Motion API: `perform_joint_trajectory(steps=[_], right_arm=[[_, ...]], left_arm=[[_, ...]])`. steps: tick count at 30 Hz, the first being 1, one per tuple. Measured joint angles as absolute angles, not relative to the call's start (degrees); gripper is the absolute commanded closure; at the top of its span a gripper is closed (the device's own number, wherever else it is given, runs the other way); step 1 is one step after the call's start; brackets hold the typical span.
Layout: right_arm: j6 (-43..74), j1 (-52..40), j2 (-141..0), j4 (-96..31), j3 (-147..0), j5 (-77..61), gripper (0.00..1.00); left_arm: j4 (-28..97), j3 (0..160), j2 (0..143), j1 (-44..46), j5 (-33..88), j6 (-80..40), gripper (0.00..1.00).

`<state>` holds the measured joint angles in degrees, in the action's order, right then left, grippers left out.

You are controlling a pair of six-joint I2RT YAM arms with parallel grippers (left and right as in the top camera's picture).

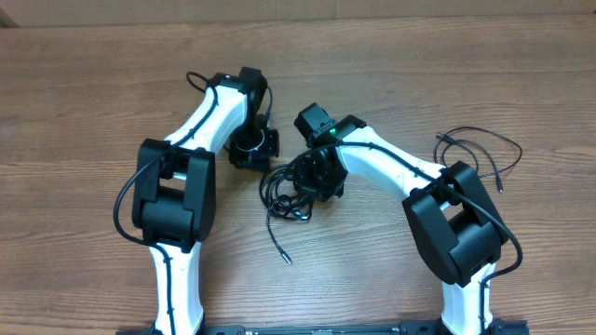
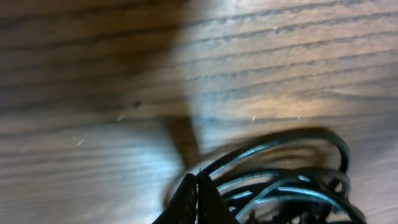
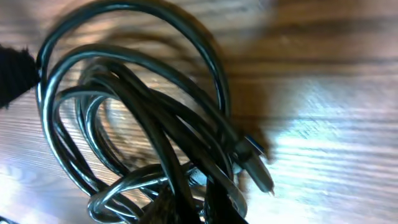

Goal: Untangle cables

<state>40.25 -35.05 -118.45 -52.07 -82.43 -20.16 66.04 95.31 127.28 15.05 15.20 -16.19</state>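
The cables [image 1: 287, 191] lie as a tangled bundle of thin black loops mid-table, with one loose end [image 1: 279, 247] trailing toward the front. My right gripper [image 1: 318, 181] is down in the bundle. In the right wrist view its jaws [image 3: 193, 205] are slightly open among the black strands of the cables [image 3: 143, 118], and a plug end [image 3: 258, 168] sticks out beside them. My left gripper [image 1: 253, 149] sits just left of the bundle. In the left wrist view it [image 2: 198, 193] is shut, its fingertips pressed together, with cable loops [image 2: 286, 180] right beside them; whether a strand is pinched is unclear.
A separate thin black cable [image 1: 480, 149] lies in loose loops at the right, beyond my right arm's elbow [image 1: 456, 219]. My left arm's elbow [image 1: 172, 191] stands to the left. Bare wooden table [image 1: 93, 93] surrounds both arms.
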Motion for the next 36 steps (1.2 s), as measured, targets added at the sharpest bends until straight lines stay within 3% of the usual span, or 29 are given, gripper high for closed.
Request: perform_joint_trajectory(steps=[10, 16, 20, 22, 36], right_arm=[[36.23, -32.71, -118.45, -53.60, -85.56, -25.54, 0.69], [33.82, -31.57, -118.43, -53.23, -86.15, -27.79, 0.66], [32.49, -31.48, -118.43, -53.36, -86.15, -28.40, 0.60], [32.05, -31.46, -118.43, -53.36, -86.15, -27.46, 0.58], [29.32, -29.10, -118.43, -56.66, -90.35, -23.49, 0.57]], left_arm=[[69.23, 93.60, 127.28, 15.29, 17.74, -14.52, 0.87], [72.51, 93.49, 127.28, 13.63, 24.80, -8.73, 0.84], [74.87, 93.45, 127.28, 12.32, 28.36, -5.06, 0.64], [75.24, 93.45, 127.28, 11.77, 28.97, -3.92, 0.59], [78.24, 93.43, 127.28, 11.57, 26.04, -1.65, 0.57]])
